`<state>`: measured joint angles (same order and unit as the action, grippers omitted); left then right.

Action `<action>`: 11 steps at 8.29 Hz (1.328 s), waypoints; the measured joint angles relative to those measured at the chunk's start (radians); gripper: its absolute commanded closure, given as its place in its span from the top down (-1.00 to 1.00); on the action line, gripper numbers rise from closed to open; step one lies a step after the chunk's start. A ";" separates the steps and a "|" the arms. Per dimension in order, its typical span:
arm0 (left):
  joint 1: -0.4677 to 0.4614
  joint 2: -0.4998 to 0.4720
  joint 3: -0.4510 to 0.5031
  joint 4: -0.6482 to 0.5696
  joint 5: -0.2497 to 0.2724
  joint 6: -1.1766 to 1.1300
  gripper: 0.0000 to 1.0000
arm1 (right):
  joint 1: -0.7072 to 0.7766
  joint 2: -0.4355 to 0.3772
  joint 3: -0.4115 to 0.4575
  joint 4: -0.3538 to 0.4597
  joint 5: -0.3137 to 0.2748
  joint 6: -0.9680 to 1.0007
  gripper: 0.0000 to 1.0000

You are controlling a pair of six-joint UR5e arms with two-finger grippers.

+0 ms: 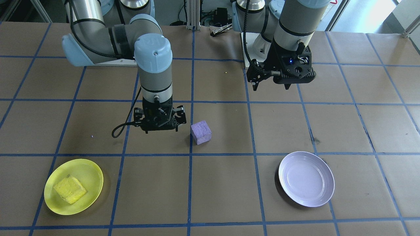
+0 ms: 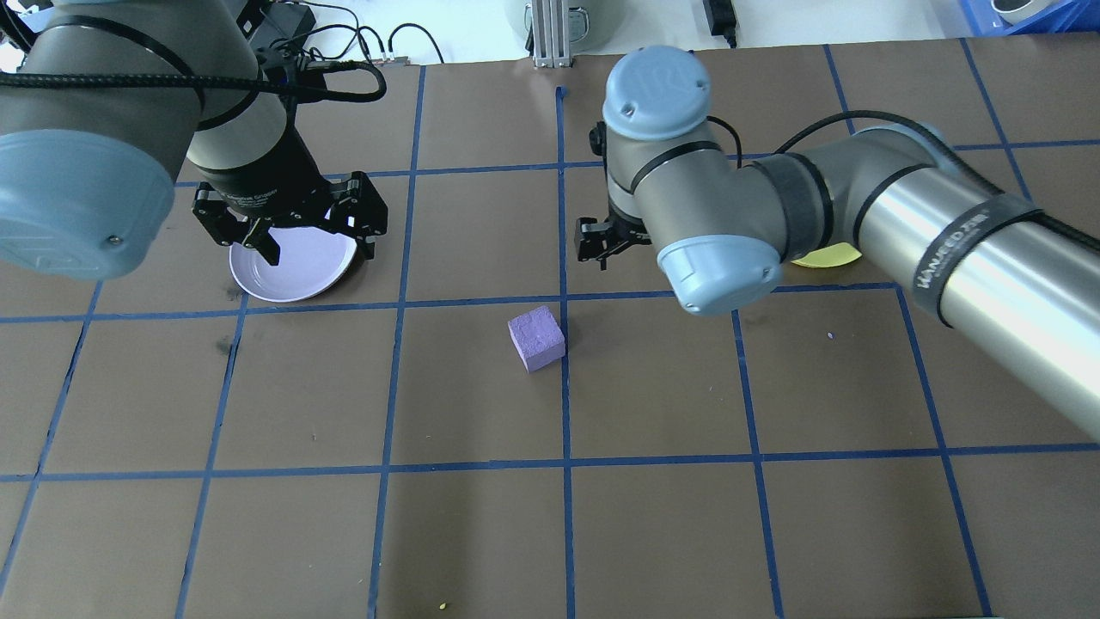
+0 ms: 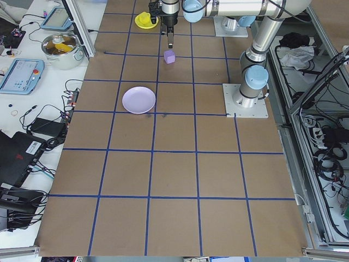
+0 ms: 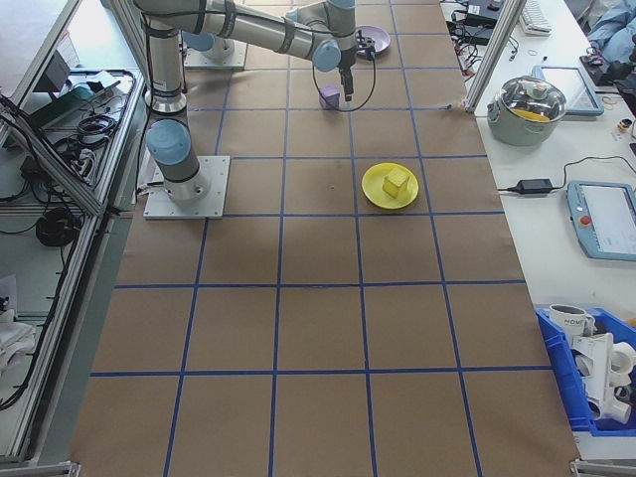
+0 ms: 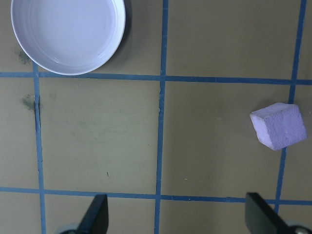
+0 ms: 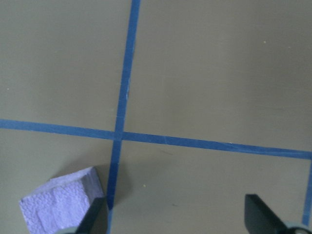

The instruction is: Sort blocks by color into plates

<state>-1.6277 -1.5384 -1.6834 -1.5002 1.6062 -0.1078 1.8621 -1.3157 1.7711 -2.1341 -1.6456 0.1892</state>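
1. Nearest the front-facing camera lie the two plates. The yellow plate (image 1: 73, 186) sits at that view's left, on the robot's right side of the table (image 1: 223, 183). The lavender plate (image 1: 306, 179) sits at the view's right, on the robot's left side.
2. The yellow block (image 1: 70, 189) rests inside the yellow plate, tilted a little against the grid lines.
3. The purple block (image 1: 200, 132) stands on the bare table near the middle, beside a blue tape line (image 1: 191, 131), well apart from both plates.
4. The lavender plate holds nothing.
5. The right gripper (image 1: 159, 126) hangs above the table just beside the purple block, on the yellow plate's side of it, not touching it. Its fingers (image 6: 92, 219) are spread wide with nothing between them; in the right wrist view the block shows at the lower left, partly behind one fingertip.
6. The left gripper (image 2: 288, 236) hovers high, farther back toward the robot base in the front-facing view and over the lavender plate's edge in the overhead view. Its fingers (image 5: 95, 217) are wide apart and hold nothing.
7. In the left wrist view the lavender plate sits at the upper left and the purple block at the right, well apart.
8. The table is covered in brown paper with a blue tape grid.
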 measured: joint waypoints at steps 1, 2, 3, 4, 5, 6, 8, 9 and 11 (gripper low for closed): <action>0.000 -0.002 0.000 0.001 -0.001 -0.009 1.00 | -0.058 -0.041 -0.001 0.056 0.004 -0.046 1.00; -0.001 -0.010 0.000 0.003 -0.006 -0.036 1.00 | -0.118 -0.088 -0.002 0.117 0.005 -0.103 1.00; -0.003 -0.028 0.001 0.004 -0.017 -0.106 1.00 | -0.180 -0.140 -0.002 0.179 0.006 -0.160 1.00; -0.007 -0.052 0.005 0.008 -0.048 -0.190 1.00 | -0.237 -0.194 -0.003 0.247 0.006 -0.208 1.00; -0.017 -0.079 0.008 0.023 -0.089 -0.264 1.00 | -0.286 -0.249 -0.006 0.315 0.009 -0.248 1.00; -0.043 -0.108 0.008 0.059 -0.114 -0.329 1.00 | -0.313 -0.290 -0.021 0.390 0.028 -0.265 1.00; -0.140 -0.194 0.006 0.161 -0.127 -0.460 1.00 | -0.327 -0.320 -0.072 0.530 0.060 -0.270 1.00; -0.192 -0.248 0.005 0.223 -0.130 -0.511 1.00 | -0.328 -0.324 -0.082 0.559 0.064 -0.270 1.00; -0.272 -0.332 0.000 0.291 -0.131 -0.552 1.00 | -0.328 -0.326 -0.087 0.577 0.070 -0.270 1.00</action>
<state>-1.9001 -1.8705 -1.6832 -1.2093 1.4753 -0.6602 1.5340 -1.6413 1.6837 -1.5571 -1.5755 -0.0811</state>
